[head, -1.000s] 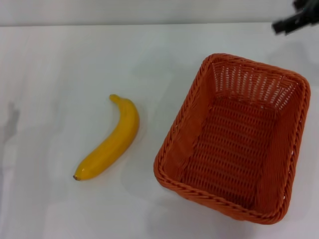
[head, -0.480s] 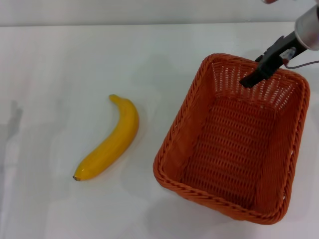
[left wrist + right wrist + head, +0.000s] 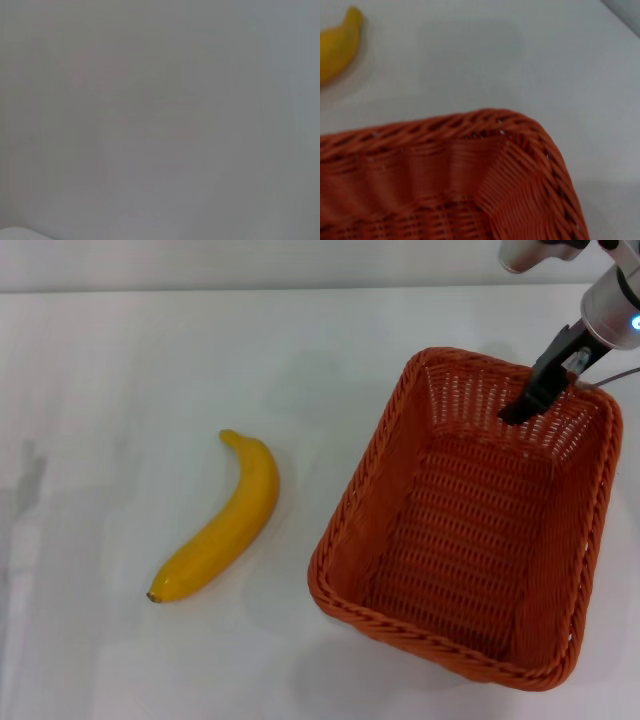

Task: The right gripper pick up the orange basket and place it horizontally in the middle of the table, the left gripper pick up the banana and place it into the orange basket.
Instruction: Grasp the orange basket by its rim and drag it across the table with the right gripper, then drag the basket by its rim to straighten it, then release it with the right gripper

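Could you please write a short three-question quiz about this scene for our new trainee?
1. True or false: the banana lies inside the orange basket.
2. Where is the right claw? A) beside the banana B) at the basket's far wall C) off the table
3. Fill in: the left claw is ___ in every view.

Key: 1. False, it lies on the table to the basket's left. 2. B. 3. Absent.

Right gripper drops toward basket
The right gripper (image 3: 518,410) has come down from the table's far corner to the orange basket's (image 3: 400,410) far wall.
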`<action>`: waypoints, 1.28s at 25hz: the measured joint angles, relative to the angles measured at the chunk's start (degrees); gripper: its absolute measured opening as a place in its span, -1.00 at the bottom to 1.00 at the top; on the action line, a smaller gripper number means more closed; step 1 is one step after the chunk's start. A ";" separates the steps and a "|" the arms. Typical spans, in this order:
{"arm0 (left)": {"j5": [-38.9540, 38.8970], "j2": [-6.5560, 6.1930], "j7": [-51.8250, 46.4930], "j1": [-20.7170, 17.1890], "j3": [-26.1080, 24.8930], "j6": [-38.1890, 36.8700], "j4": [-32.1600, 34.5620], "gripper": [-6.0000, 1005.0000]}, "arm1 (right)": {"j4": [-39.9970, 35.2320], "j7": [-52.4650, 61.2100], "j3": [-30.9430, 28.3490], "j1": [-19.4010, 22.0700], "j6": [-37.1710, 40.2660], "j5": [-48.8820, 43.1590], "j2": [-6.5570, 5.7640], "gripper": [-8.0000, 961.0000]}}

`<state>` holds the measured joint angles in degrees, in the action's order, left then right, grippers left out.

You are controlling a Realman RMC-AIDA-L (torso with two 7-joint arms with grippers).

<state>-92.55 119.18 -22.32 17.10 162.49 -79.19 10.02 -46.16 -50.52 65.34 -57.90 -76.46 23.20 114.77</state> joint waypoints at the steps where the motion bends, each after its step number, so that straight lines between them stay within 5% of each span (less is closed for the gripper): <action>1: -0.01 0.00 0.00 0.01 -0.07 0.00 0.00 0.57 | 0.09 0.04 0.01 -0.18 -0.24 -0.72 0.07 0.33; 6: 0.00 0.03 0.00 0.04 -0.10 0.00 0.00 0.57 | 0.09 0.21 -0.20 -0.54 -2.55 -1.23 0.05 -0.12; 12: 0.00 0.09 0.00 0.04 -0.21 0.00 0.08 0.57 | -0.11 2.24 -0.66 -1.31 -4.66 -1.41 -0.75 -0.40; 32: 0.00 0.00 -1.38 0.83 -0.25 -0.59 0.00 0.55 | 1.07 8.48 -10.93 -7.65 -20.86 -1.50 -5.34 -0.70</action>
<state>-92.55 119.18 -23.70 17.93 162.24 -79.78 10.02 -45.09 -42.04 54.41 -65.55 -97.32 21.70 109.43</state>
